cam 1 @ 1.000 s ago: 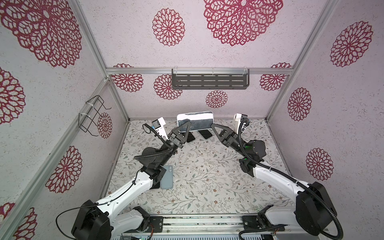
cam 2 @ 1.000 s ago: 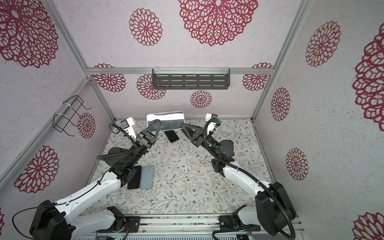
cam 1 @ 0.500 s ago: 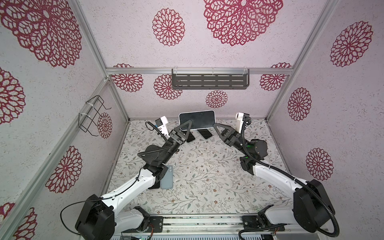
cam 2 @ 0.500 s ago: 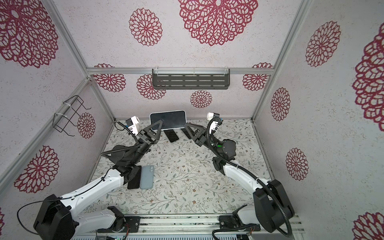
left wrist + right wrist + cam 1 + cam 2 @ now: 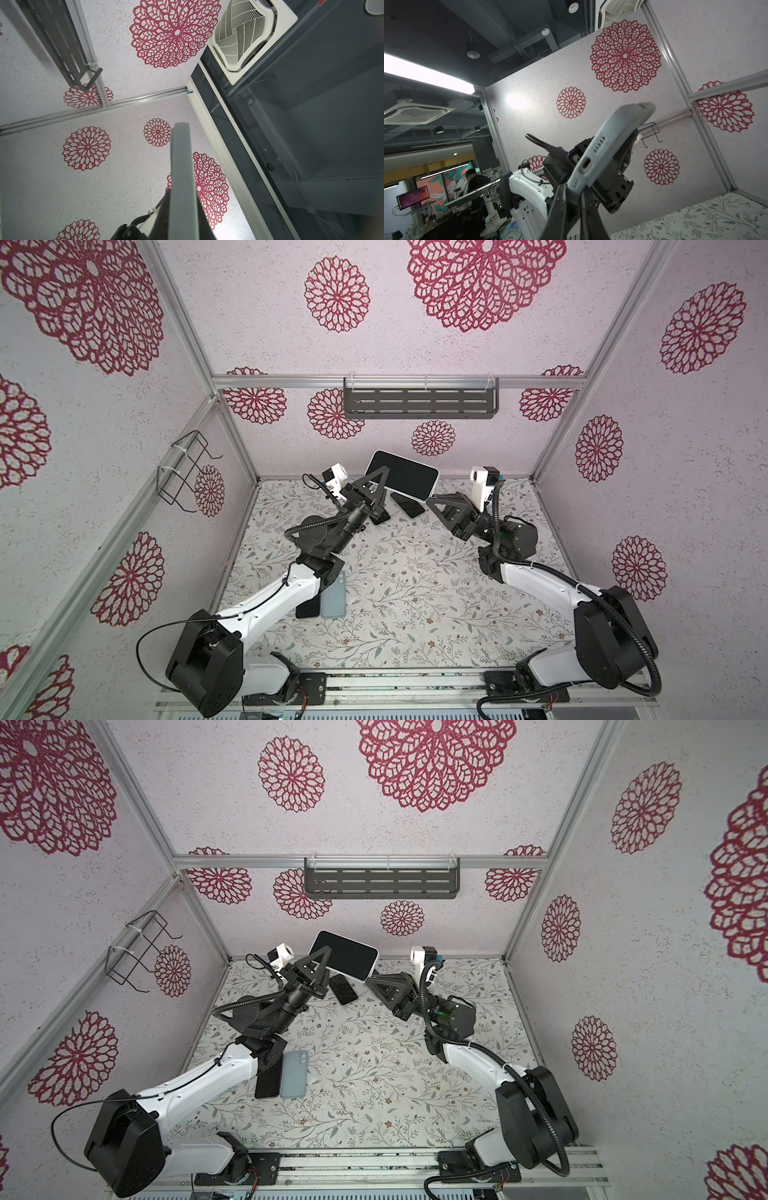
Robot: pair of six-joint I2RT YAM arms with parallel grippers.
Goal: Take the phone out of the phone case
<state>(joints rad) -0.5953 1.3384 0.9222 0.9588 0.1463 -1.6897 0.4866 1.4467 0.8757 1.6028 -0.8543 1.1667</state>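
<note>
Two grips on one phone: it's hanging in the air over the 12 o'clock edge of the desk, screen facing up in both top views, not touching the surface. The phone case is looking seated all round. Its pale rim is showing along the screen's 3 and 6 o'clock edges in a top view, and I can't tell if any corner is lifting yet.

Left jaws are clenching the 9 o'clock end of the cased phone, which is showing edge-on as a grey strip in the left wrist view. Right jaws are pinching the case at the 4 o'clock corner, next to the charging port, per the right wrist view. Both are stopped slightly open by what they're holding.

Step in hand, my read: peeling the case off while the other side is anchoring.
- Left should be holding the phone body steady.
- Right should be pulling only the soft case lip, rolling that corner back from the screen rather than tugging straight out.
- Going slowly, one corner at a time.

Risk: if both are gripping case plus phone together, they're just fighting each other. Or the phone is popping free and dropping.

Below: a dark phone is lying on the desk right under it. A grey-blue phone and a black slab are sitting at 8 o'clock, beside the left arm.
</note>
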